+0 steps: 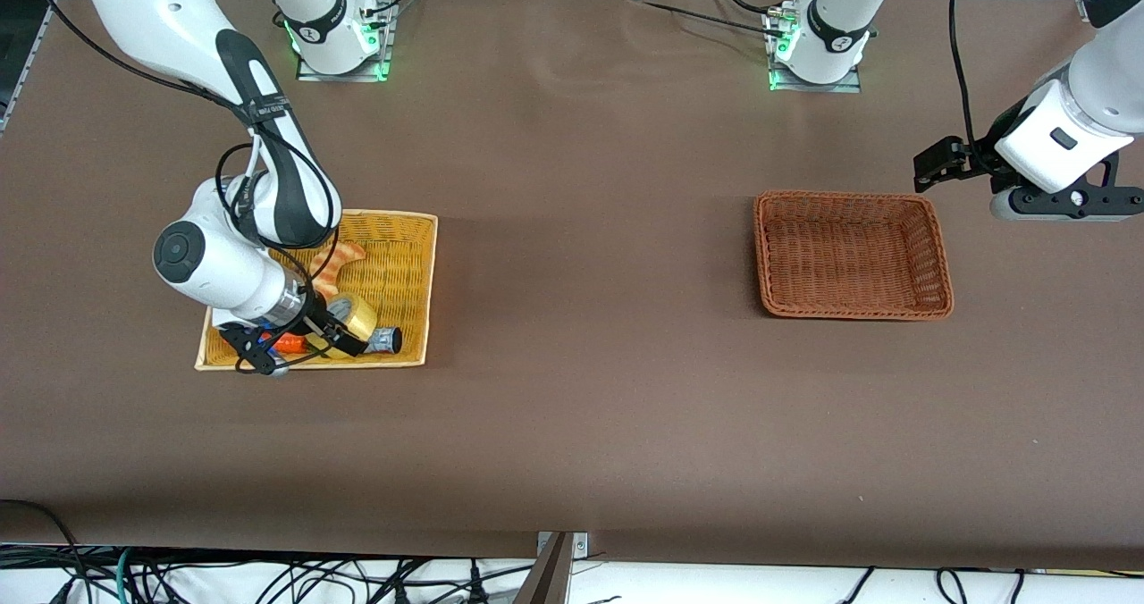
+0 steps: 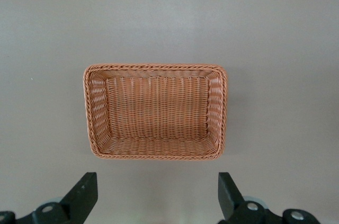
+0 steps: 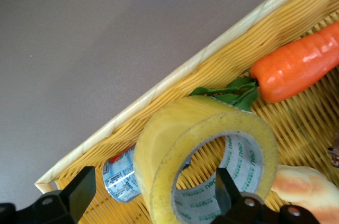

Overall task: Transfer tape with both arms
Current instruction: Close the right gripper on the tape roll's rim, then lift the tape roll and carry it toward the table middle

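The tape (image 1: 356, 318), a wide yellow roll with a grey-white core, lies tilted in the yellow basket (image 1: 431, 273) at the right arm's end of the table. My right gripper (image 1: 340, 336) is low in that basket and open. In the right wrist view the tape (image 3: 175, 144) sits between the jaws of the right gripper (image 3: 153, 184): one finger (image 3: 229, 189) is at the core and the other finger (image 3: 79, 189) is outside the roll. My left gripper (image 1: 1064, 211) waits open and empty in the air beside the brown basket (image 1: 764, 255), seen in the left wrist view (image 2: 157, 187).
The yellow basket's rim (image 3: 159, 94) also encloses an orange carrot (image 1: 290, 343) (image 3: 296, 70), a small blue-labelled can (image 1: 386, 340) (image 3: 119, 179) touching the tape, and a bread piece (image 1: 340, 260) (image 3: 302, 187). The brown basket (image 2: 153, 67) holds nothing.
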`<state>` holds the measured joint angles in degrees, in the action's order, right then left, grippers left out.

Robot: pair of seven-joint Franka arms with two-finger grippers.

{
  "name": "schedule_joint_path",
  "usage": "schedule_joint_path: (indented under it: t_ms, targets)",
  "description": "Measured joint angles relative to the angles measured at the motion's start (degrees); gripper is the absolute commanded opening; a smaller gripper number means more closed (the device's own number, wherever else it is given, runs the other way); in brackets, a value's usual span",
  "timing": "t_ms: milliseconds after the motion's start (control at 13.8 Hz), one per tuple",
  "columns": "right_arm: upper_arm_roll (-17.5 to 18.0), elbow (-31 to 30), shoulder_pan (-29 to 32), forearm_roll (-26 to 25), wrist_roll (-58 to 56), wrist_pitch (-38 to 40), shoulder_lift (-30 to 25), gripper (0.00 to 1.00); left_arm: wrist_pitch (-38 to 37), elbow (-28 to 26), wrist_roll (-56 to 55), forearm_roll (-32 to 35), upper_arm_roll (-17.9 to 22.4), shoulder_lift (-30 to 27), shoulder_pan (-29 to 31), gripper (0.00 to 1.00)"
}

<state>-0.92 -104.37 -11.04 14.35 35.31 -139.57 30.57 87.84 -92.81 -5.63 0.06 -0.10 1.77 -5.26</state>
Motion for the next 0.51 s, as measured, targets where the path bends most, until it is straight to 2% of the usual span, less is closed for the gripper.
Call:
schedule_joint_path:
  t_ms: [72,217,289,434,506]
  targets:
    - [0.08,-0.22,0.0,0.02,0.0,-0.32,0.02,0.54,0.0,0.0,0.0,0.0,0.0,0.0,0.01,1.0]
    - [0.32,-0.31,-0.02,0.02,-0.03,-0.58,0.02,0.21,0.0,0.0,0.0,0.0,0.0,0.0,0.03,1.0]
    - [0.42,-0.31,-0.02,0.02,-0.04,-0.62,0.02,0.11,0.0,0.0,0.0,0.0,0.0,0.0,0.04,1.0]
    - [0.5,-0.31,-0.03,0.02,-0.05,-0.69,0.02,0.01,0.0,0.0,0.0,0.0,0.0,0.0,0.04,1.0]
    - [0.5,-0.31,-0.02,0.02,-0.07,-0.7,0.03,0.0,0.0,0.0,0.0,0.0,0.0,0.0,0.04,1.0]
